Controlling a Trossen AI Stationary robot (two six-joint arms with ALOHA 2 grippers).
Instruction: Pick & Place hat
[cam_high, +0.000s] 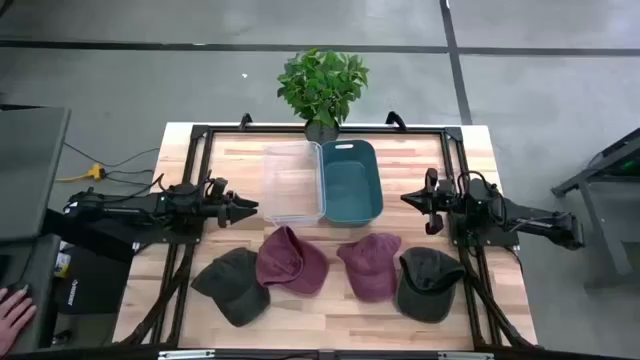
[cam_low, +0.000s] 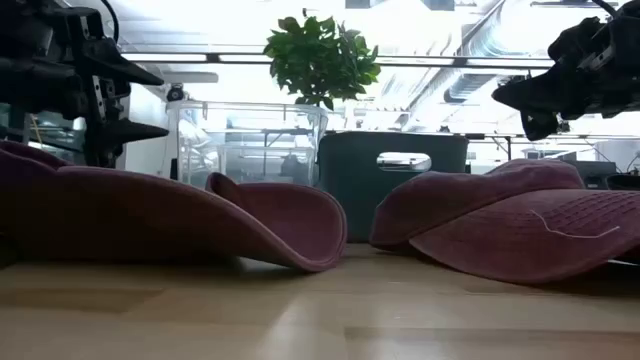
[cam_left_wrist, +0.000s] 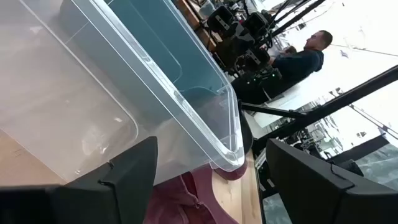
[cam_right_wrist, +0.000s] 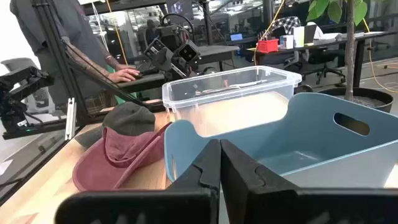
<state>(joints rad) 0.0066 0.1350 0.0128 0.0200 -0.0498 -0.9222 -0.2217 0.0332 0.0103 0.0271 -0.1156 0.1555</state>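
Four caps lie in a row on the near half of the table: a dark green cap (cam_high: 233, 285), a maroon cap (cam_high: 290, 262), a second maroon cap (cam_high: 370, 265) and a second dark green cap (cam_high: 428, 283). My left gripper (cam_high: 250, 208) hangs open above the table, left of the clear bin (cam_high: 293, 183); in the left wrist view (cam_left_wrist: 211, 186) its fingers frame the bin's corner and a maroon cap (cam_left_wrist: 199, 193). My right gripper (cam_high: 408, 199) is shut and empty in the air, right of the teal bin (cam_high: 351, 181); it also shows in its wrist view (cam_right_wrist: 219, 168).
A potted plant (cam_high: 322, 85) stands at the table's far edge behind the two bins. A black frame (cam_high: 200, 135) runs around the work area. A person's hand (cam_high: 8, 315) shows at the near left, off the table. A person (cam_right_wrist: 68, 50) stands beyond the table's left side.
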